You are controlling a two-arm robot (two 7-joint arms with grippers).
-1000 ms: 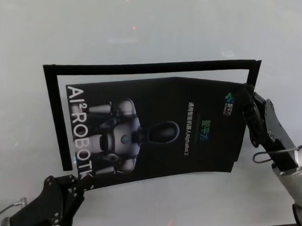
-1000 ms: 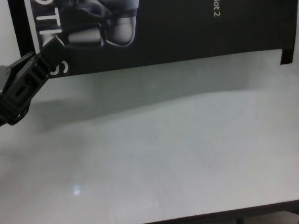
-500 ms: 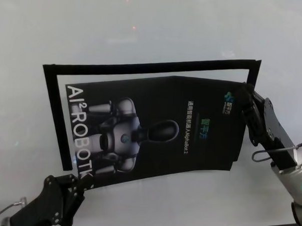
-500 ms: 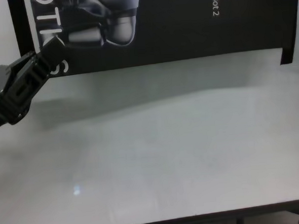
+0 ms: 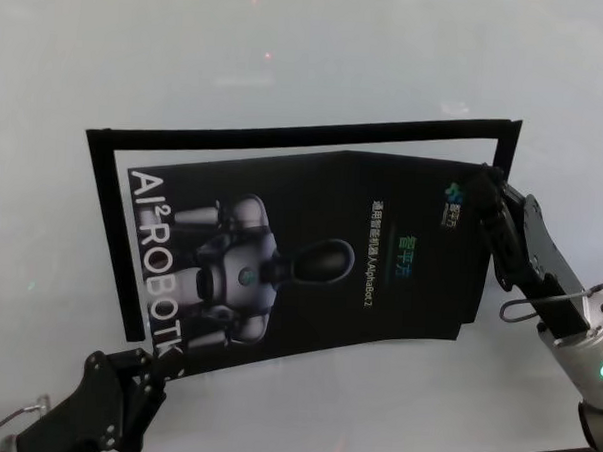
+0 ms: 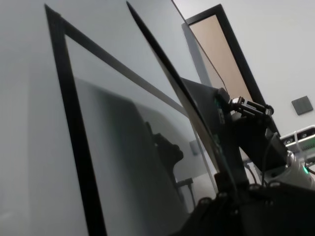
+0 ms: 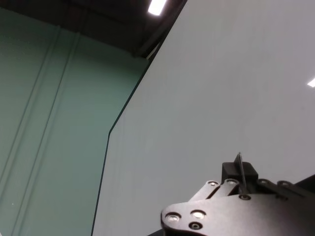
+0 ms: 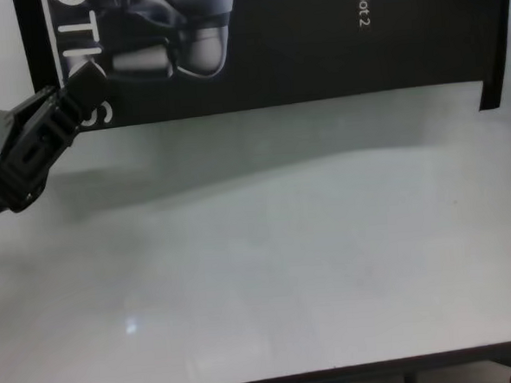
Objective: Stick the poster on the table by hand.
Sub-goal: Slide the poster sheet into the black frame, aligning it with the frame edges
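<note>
Black glossy poster [image 5: 320,257] hangs above the table [image 5: 289,45], both claws clamped on it: left claw [image 5: 155,365], right claw [image 5: 488,189].

My head camera looking down on the whole poster [image 5: 310,261] and table [image 5: 289,45], my chest camera lower and closer sharing the poster's near edge, wrist cameras tight behind each gripper, angled upward

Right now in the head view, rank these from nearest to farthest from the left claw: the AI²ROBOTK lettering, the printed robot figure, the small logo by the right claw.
1. AI²ROBOTK lettering, at the poster's left edge.
2. Robot figure, left of centre.
3. Logo, far right corner.
</note>
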